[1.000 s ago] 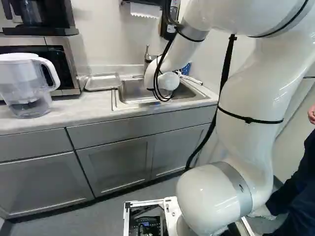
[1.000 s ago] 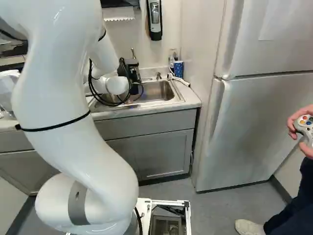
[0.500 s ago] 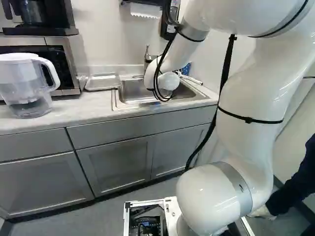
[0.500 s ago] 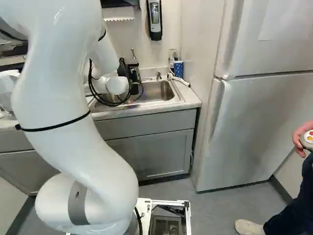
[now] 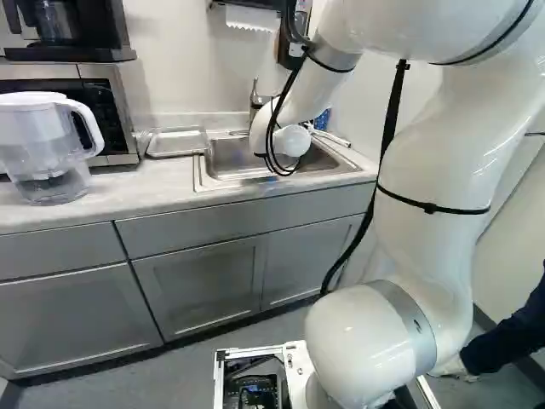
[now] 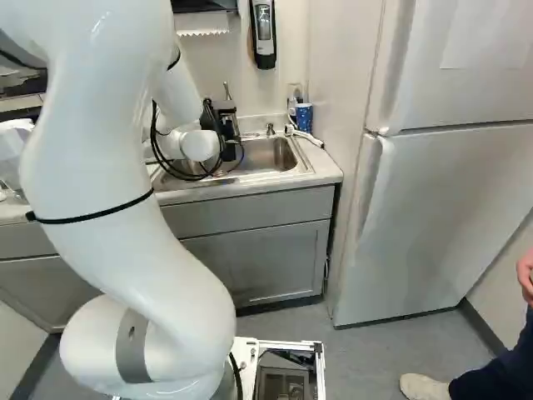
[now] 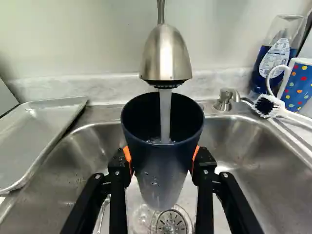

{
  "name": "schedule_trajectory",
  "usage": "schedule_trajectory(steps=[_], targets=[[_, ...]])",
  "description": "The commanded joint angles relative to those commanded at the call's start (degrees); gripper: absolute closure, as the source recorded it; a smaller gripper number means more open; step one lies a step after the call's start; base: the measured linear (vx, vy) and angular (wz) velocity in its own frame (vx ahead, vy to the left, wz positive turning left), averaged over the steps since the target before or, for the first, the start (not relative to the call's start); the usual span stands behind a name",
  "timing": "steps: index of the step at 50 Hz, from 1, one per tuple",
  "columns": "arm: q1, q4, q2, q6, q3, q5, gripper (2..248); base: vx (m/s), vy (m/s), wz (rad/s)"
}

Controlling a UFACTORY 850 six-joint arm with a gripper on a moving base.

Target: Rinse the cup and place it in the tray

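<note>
Pincer (image 6: 226, 125) grips cup (image 7: 158, 170) below rim (image 7: 146, 142) (room alongside).

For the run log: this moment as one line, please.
gripper: shut on cup | faucet: running into cup | tray: cup not yet there

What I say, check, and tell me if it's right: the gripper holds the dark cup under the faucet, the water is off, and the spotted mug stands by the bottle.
The water is not off: the wrist view shows it running from the faucet into the dark cup. The gripper does hold the cup there, and the spotted mug stands by the bottle.
</note>
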Motion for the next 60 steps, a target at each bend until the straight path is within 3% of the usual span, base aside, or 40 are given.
schedule_trajectory(steps=[60], targets=[[0.0,0.0,0.0,0.0,0.0,0.0,125,0.0,0.0,0.0]])
